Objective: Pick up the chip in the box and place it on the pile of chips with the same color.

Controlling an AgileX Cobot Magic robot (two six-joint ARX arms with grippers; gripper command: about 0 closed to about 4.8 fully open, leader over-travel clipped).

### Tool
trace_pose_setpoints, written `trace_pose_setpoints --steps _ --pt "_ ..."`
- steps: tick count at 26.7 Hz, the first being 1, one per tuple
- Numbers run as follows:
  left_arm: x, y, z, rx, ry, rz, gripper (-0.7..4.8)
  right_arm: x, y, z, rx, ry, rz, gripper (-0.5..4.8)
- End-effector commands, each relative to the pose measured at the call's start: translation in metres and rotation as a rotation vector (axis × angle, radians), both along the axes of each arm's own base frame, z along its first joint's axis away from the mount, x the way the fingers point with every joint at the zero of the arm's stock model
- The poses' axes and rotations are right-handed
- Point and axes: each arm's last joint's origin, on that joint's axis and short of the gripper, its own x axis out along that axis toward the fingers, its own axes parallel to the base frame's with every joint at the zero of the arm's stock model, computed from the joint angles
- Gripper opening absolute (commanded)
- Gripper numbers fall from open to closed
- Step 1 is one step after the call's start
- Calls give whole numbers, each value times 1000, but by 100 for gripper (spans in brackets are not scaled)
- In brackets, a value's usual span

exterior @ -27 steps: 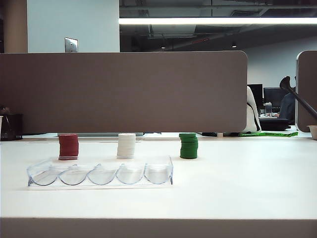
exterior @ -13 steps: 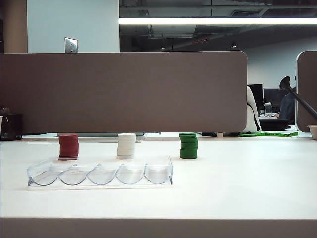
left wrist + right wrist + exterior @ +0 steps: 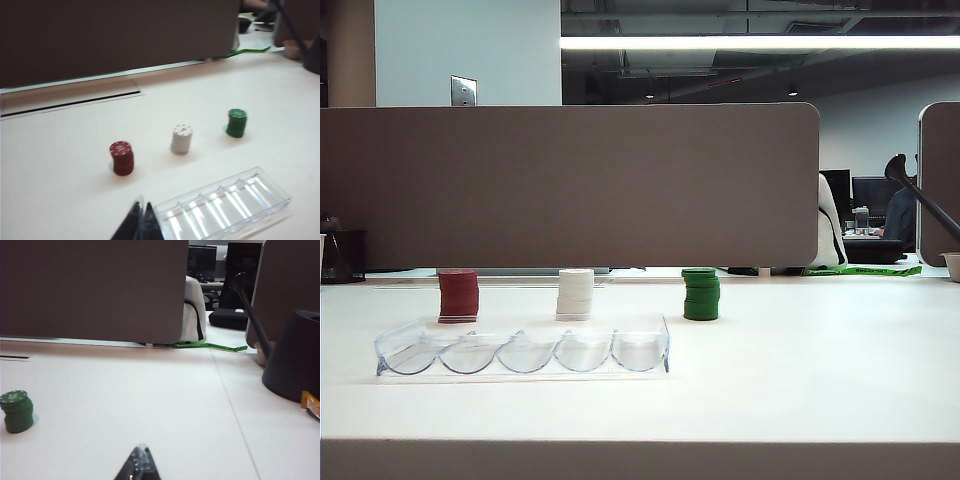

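Both tools, left (image 3: 140, 220) and right (image 3: 139, 463), cropped, pinched together.

White table (image 3: 800, 380) – box (image 3: 525, 352), three stacks

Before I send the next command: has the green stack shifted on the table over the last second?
No. In the exterior view the green stack sits at the same spot right of the white stack, behind the clear tray, exactly as a second ago.

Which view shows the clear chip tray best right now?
The exterior view: the whole tray with all five slots, apparently empty. The left wrist view shows it obliquely, cut at the frame edge. The right wrist view doesn't show it.
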Motion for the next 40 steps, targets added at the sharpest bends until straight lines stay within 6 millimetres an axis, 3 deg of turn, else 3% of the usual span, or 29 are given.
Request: trace_pose_setpoints --steps 1,9,17,26,40 --pt "9 -1 -7 23 -61 33 -6 0 0 2 -1 -30 -17 -7" --pt "30 -3 -39 -3 -196 65 -6 0 -1 3 12 -33 -32 -7" --pt "43 -8 -75 -31 -286 -17 -6 0 -1 2 49 -26 -24 -7" --pt "46 -7 -100 0 -137 50 -3 0 -1 -1 62 8 -27 -6" --pt "49 -3 -103 70 -192 188 -5 0 0 -1 -43 -5 -12 -6"
